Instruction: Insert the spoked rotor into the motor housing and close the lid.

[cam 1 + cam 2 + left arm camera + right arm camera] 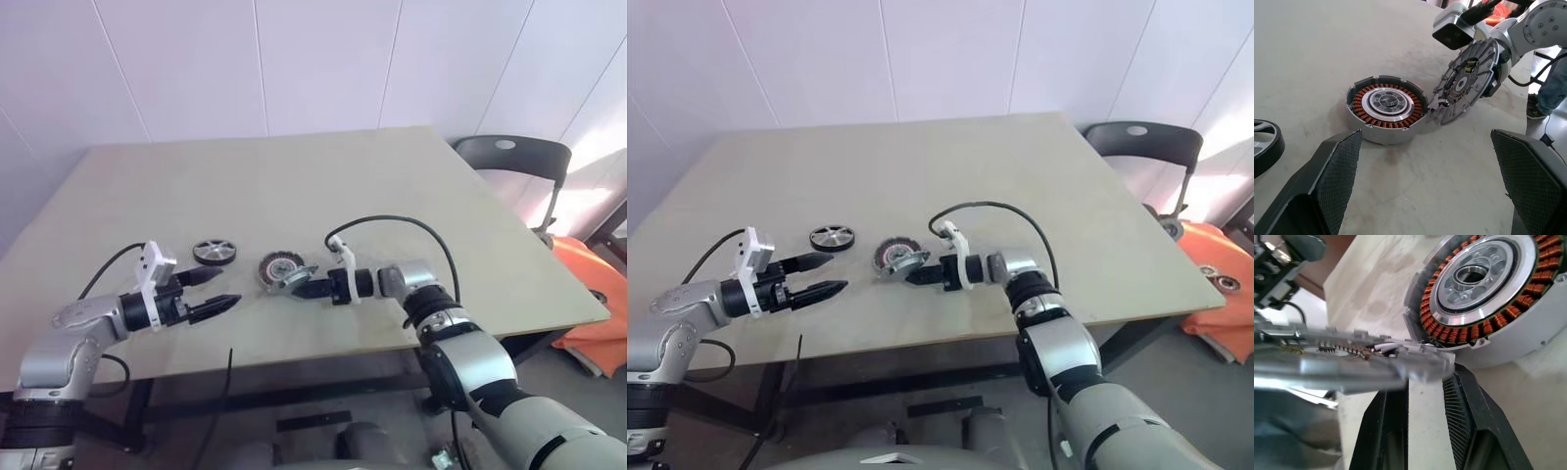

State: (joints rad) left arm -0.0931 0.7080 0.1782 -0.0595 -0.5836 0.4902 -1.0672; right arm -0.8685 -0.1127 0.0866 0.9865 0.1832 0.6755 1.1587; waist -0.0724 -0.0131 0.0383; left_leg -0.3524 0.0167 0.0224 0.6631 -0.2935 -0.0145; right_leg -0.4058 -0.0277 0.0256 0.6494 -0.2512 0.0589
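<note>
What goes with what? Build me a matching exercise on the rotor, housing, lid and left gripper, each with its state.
Things:
1. spoked rotor
2. motor housing
3. lid
4. left gripper

States:
A. held tilted at the housing's edge by the right gripper
B. open, holding nothing
C. lying flat, apart from the housing
D. uncovered, copper windings showing

Pairs: 1-C, 2-D, 3-A, 4-B

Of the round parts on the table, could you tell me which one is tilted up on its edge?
The lid: the right gripper holds it tipped up beside the motor housing, while the housing and spoked rotor lie flat.
</note>
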